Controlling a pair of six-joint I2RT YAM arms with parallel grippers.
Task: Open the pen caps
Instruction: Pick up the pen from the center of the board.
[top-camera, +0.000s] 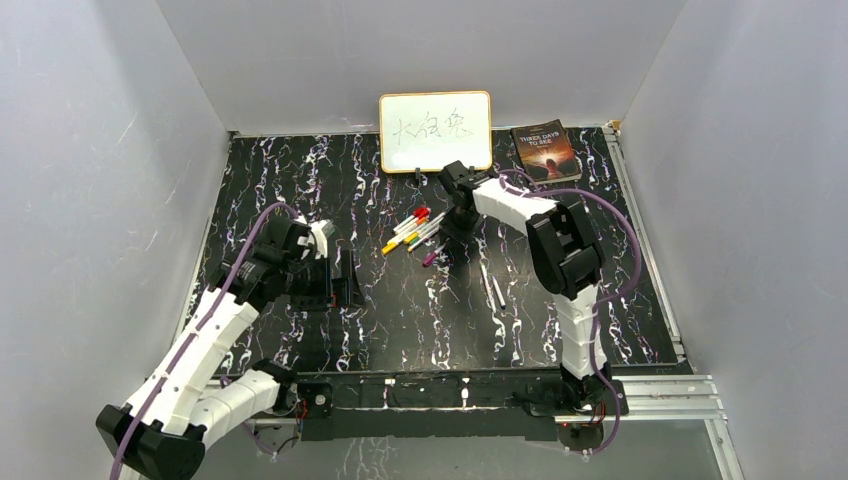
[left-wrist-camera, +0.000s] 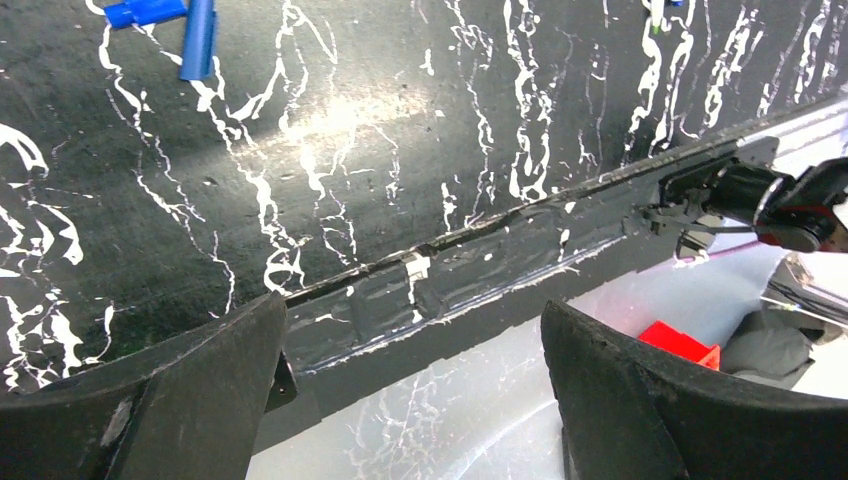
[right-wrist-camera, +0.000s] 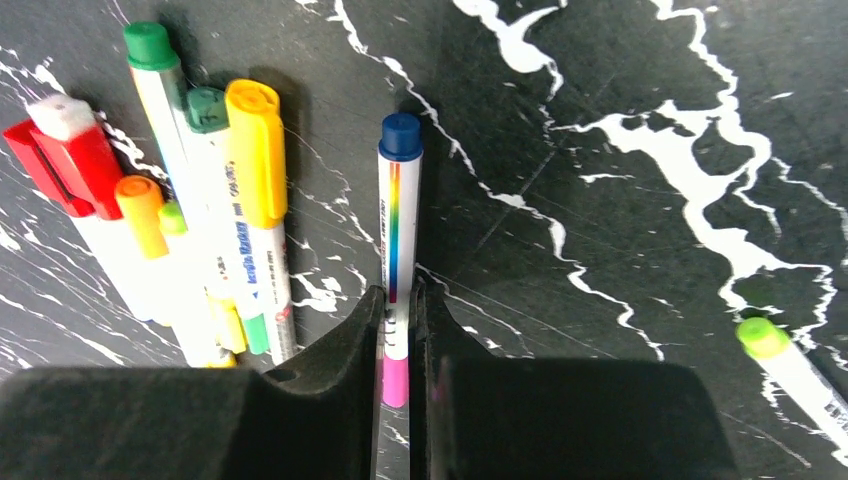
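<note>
A cluster of white-barrelled pens (top-camera: 415, 232) with coloured caps lies mid-table. My right gripper (top-camera: 450, 225) is down at its right edge. In the right wrist view it (right-wrist-camera: 397, 312) is shut on one pen (right-wrist-camera: 398, 230), which has a dark blue cap (right-wrist-camera: 400, 136) at the far end and a pink end between the fingers. Beside it lie pens with yellow (right-wrist-camera: 257, 150), red (right-wrist-camera: 65, 160), orange (right-wrist-camera: 140, 208) and green (right-wrist-camera: 150, 45) caps. My left gripper (top-camera: 345, 290) (left-wrist-camera: 415, 340) is open and empty, well above the table's left half. Two small blue plastic pieces (left-wrist-camera: 198, 40) lie beyond it.
A whiteboard (top-camera: 435, 130) and a book (top-camera: 546, 150) stand at the back. Two thin white barrels (top-camera: 492, 285) lie on the table right of centre. A lime-tipped pen (right-wrist-camera: 790, 365) lies apart to the right. The table's front rail (left-wrist-camera: 500, 250) crosses the left wrist view.
</note>
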